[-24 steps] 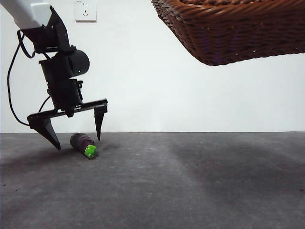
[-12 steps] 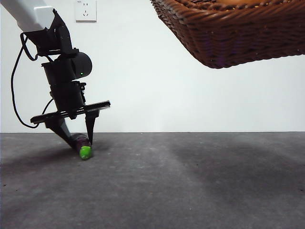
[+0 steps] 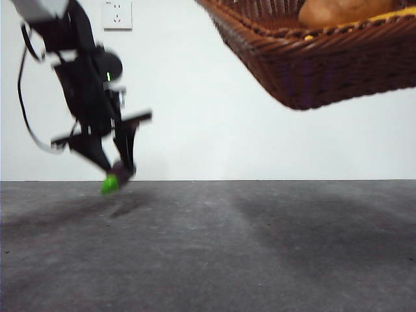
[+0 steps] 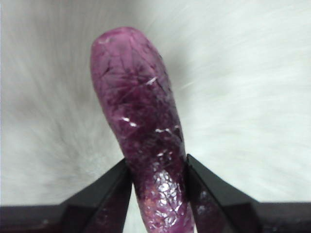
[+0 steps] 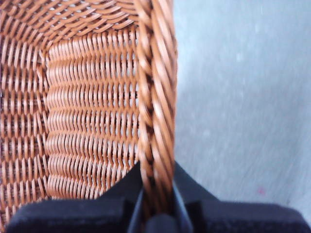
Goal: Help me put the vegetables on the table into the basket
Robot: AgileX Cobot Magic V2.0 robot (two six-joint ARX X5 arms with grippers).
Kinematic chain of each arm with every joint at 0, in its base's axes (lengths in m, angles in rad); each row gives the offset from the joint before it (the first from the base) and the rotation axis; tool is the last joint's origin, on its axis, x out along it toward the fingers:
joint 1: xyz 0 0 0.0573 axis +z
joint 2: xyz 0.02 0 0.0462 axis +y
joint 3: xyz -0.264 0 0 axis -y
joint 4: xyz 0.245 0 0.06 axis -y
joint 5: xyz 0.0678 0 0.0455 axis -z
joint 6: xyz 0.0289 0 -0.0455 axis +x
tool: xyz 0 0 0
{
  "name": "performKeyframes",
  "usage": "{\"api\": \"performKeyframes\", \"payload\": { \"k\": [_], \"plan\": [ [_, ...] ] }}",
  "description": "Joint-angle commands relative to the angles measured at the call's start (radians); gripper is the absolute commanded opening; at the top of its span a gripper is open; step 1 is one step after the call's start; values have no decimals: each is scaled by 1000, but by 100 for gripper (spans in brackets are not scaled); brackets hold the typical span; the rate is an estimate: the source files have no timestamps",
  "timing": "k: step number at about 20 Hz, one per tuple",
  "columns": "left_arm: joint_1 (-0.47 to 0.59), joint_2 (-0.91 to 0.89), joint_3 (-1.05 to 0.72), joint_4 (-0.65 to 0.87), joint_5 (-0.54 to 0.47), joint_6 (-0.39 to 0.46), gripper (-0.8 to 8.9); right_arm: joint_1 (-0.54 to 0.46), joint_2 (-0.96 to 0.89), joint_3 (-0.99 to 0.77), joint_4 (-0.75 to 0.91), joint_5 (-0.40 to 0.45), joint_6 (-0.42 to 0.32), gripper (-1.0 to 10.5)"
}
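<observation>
While the left gripper (image 3: 117, 170) hangs at the left of the front view, its two black jaws are pinched on the eggplant (image 4: 146, 141), which is clear of the bench (image 3: 214, 247). Front view: the eggplant's bright green cap (image 3: 109, 184) points down and to the left below the jaw tips, just above the bench surface, with a faint shadow on the bench beneath it; this part of the picture is motion-blurred. Left wrist view: the purple, glossy body of the eggplant runs out from between the jaws, one jaw pressed on each flank; the cap is not visible here.

The basket (image 3: 325, 65) is held in the air at the upper right of the front view, tilted, well apart from the eggplant. Inside it lie the orange-brown potato (image 3: 341, 12) and, just beside and below the potato, a yellow strip of the corn cob (image 3: 364, 25) showing above the rim.

Right wrist view: the right gripper (image 5: 156, 206) is clamped on the braided rim (image 5: 155, 97) of the basket, one jaw inside the wicker wall and one outside, with the grey bench below.
</observation>
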State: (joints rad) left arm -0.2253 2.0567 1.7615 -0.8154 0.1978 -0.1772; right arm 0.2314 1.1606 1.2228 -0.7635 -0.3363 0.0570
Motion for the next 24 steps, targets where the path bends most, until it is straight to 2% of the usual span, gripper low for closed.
{"api": "performKeyframes", "payload": {
  "k": [1, 4, 6, 10, 12, 14, 16, 18, 22, 24],
  "plan": [
    [-2, -132, 2, 10, 68, 104, -7, 3, 63, 1, 20, 0, 53, -12],
    [-2, -283, 0, 5, 161, 154, -7, 4, 168, 0, 60, 3, 103, -12],
    [-2, -378, 0, -1, 185, 183, -7, 5, 239, 0, 74, 2, 131, -12],
    [-2, -509, -13, -55, 304, 210, -7, 8, 332, 0, 132, -55, 195, -12],
    [-19, -568, -90, -49, 373, 211, -7, 25, 354, 0, 166, -56, 224, -12],
    [-70, -628, -256, 39, 397, 159, -7, 33, 361, 0, 183, -58, 234, -12],
    [-129, -676, -440, 193, 436, 55, -7, 51, 362, 0, 188, -55, 238, -12],
    [-209, -688, -541, 320, 438, -36, -7, 65, 375, 0, 193, -53, 253, -12],
    [-324, -680, -570, 473, 332, -161, -7, 111, 437, 0, 224, -52, 274, -12],
    [-324, -678, -570, 470, 249, -158, -7, 135, 456, -1, 258, -53, 296, -12]
  ]
}}
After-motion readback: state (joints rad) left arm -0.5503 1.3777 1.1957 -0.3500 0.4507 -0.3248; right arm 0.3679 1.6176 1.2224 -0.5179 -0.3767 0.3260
